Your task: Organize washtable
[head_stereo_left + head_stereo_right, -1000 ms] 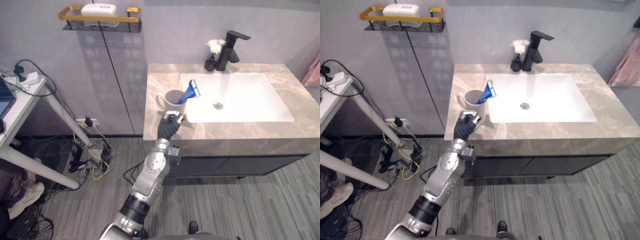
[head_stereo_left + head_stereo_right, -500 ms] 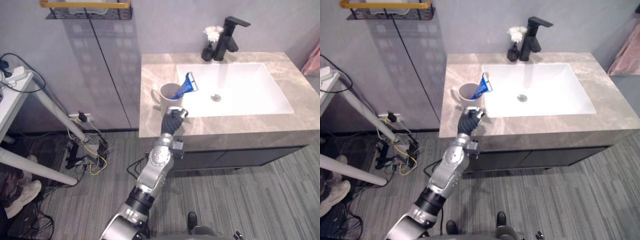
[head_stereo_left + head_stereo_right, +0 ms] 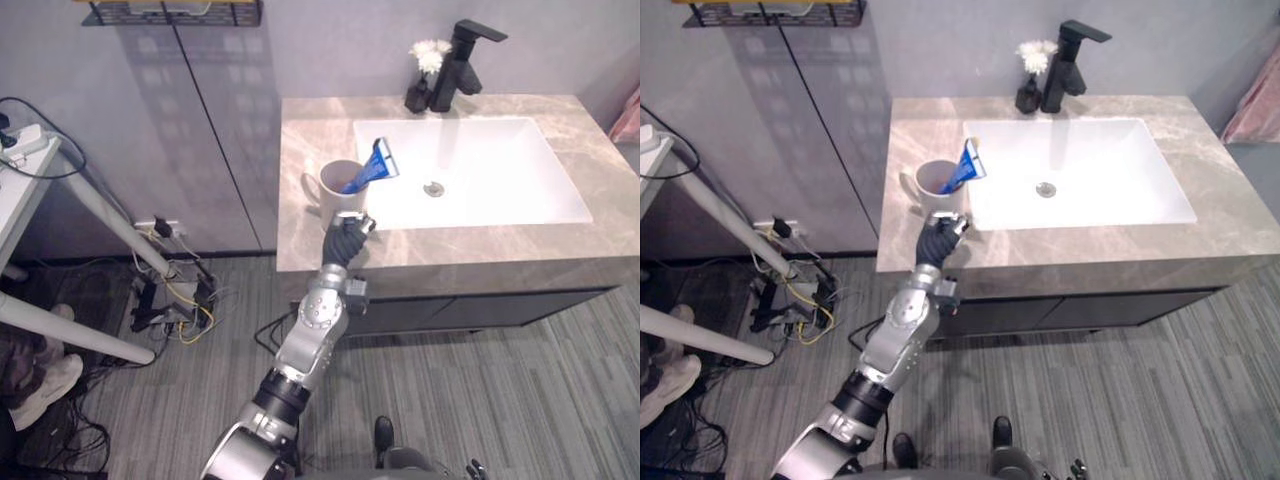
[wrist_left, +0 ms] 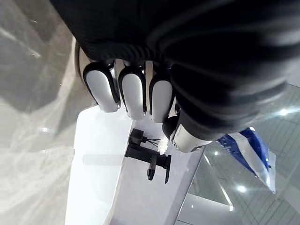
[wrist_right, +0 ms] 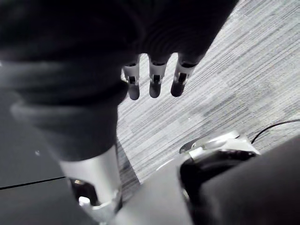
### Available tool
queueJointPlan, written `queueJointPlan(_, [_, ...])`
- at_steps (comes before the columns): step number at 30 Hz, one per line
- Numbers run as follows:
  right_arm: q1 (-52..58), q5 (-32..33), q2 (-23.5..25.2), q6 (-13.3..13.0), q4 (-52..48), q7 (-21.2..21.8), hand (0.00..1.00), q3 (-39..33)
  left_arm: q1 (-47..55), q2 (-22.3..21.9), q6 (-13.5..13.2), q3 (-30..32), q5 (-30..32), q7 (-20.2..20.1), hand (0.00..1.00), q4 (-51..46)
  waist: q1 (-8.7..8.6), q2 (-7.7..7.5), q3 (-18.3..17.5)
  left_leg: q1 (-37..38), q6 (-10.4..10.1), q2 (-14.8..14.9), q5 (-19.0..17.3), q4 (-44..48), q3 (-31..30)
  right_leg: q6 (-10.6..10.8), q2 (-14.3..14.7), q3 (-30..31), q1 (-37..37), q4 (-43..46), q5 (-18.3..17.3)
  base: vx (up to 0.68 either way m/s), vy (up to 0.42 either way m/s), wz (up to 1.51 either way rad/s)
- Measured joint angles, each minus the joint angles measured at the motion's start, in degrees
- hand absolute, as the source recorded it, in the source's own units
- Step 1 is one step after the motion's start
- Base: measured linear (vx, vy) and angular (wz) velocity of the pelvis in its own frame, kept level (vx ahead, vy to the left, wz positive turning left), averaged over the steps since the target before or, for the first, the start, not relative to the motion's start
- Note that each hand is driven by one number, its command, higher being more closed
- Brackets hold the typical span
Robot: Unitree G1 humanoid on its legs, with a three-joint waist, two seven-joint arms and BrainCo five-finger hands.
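Observation:
A white mug (image 3: 338, 185) stands on the marble washtable (image 3: 305, 140), left of the white sink (image 3: 500, 190). A blue toothpaste tube (image 3: 378, 163) leans out of the mug toward the sink. My left hand (image 3: 345, 237) sits at the counter's front edge, just in front of the mug. Its fingers (image 4: 133, 91) are curled with nothing in them, and the tube (image 4: 251, 152) shows past the thumb. My right hand (image 5: 152, 79) hangs over the grey floor with its fingers straight.
A black faucet (image 3: 465, 50) and a small dark vase with white flowers (image 3: 422, 75) stand behind the sink. A wire shelf (image 3: 170, 10) hangs on the wall at upper left. A white table leg (image 3: 110, 215) and tangled cables (image 3: 175, 300) lie left of the cabinet.
The camera has shifted, so the whole picture has moved. My left hand stays in front of the mug, and the mug and tube stand as before.

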Motion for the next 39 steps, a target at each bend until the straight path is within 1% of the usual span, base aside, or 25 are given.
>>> queueJointPlan(9, [-0.02, 0.38, 0.24, 0.01, -0.94, 0.02, 0.0, 0.09, -0.01, -0.01, 0.02, 0.02, -0.1, 0.03, 1.0, 0.02, -0.02, -0.15, 0.68, -0.73, 0.01, 0.39, -0.76, 1.78, 0.02, 0.0, 0.04, 0.14, -0.11, 0.21, 0.0, -0.01, -0.004, 0.0])
queueJointPlan(15, [-0.06, 0.52, 0.23, -0.01, -1.21, 0.02, 0.0, 0.09, -0.21, 0.0, -0.08, -0.33, -1.18, -0.02, 1.0, 0.02, -0.07, -0.51, 1.58, -2.06, 0.1, 0.47, -0.91, 2.69, 0.06, -0.03, -0.01, 0.44, -1.48, 0.93, 0.02, -0.04, -0.014, -0.01])
queueJointPlan(20, [-0.14, 1.51, 0.21, -0.07, -1.58, 0.03, 0.0, 0.09, -2.19, 0.01, -0.13, -1.38, -1.16, -0.01, 1.0, 0.02, -0.01, -0.65, 2.54, -2.85, 0.2, 0.59, -1.21, 3.66, 0.0, -0.04, -0.05, 0.51, -1.99, 1.34, 0.04, 0.0, 0.0, 0.0])
queueJointPlan(29, [-0.28, 1.72, 0.19, -0.12, -2.92, 0.05, 0.0, 0.12, -4.29, 0.01, -0.21, -1.31, -1.14, 0.07, 1.0, 0.01, -0.37, -0.84, 2.95, -4.7, 0.34, 1.1, -2.41, 6.19, 0.07, -0.06, -0.01, 0.67, -2.97, 1.69, 0.06, 0.0, -0.002, 0.0])
queueJointPlan(33, [-0.28, 1.75, 0.09, -0.71, -3.67, 0.11, 0.0, 0.15, -5.16, 0.01, -1.1, -1.3, -1.12, 0.09, 1.0, -0.17, -0.38, -0.97, 3.86, -5.16, 0.34, 1.38, -3.03, 7.42, 0.08, -0.07, 0.05, 0.73, -2.98, 1.78, 0.06, 0.0, 0.0, 0.0])
queueJointPlan(36, [-0.28, 1.76, -0.02, -1.24, -3.72, 0.13, 0.0, 0.29, -5.58, 0.02, -1.28, -1.32, -1.05, 0.11, 1.0, -0.27, -0.52, -0.99, 4.09, -5.95, 0.42, 1.43, -3.24, 7.92, 0.1, -0.08, 0.03, 0.85, -3.72, 2.01, 0.08, 0.0, 0.0, 0.0])
queueJointPlan(39, [-0.27, 1.77, -0.11, -1.35, -3.84, 0.22, 0.0, 1.81, -6.83, 0.05, -1.55, -1.23, -0.59, 0.28, 1.0, -0.27, -0.53, -1.1, 4.4, -6.41, 0.46, 1.67, -3.65, 8.9, 0.09, -0.11, 0.09, 0.86, -3.88, 2.17, 0.12, 0.0, -0.005, -0.01])
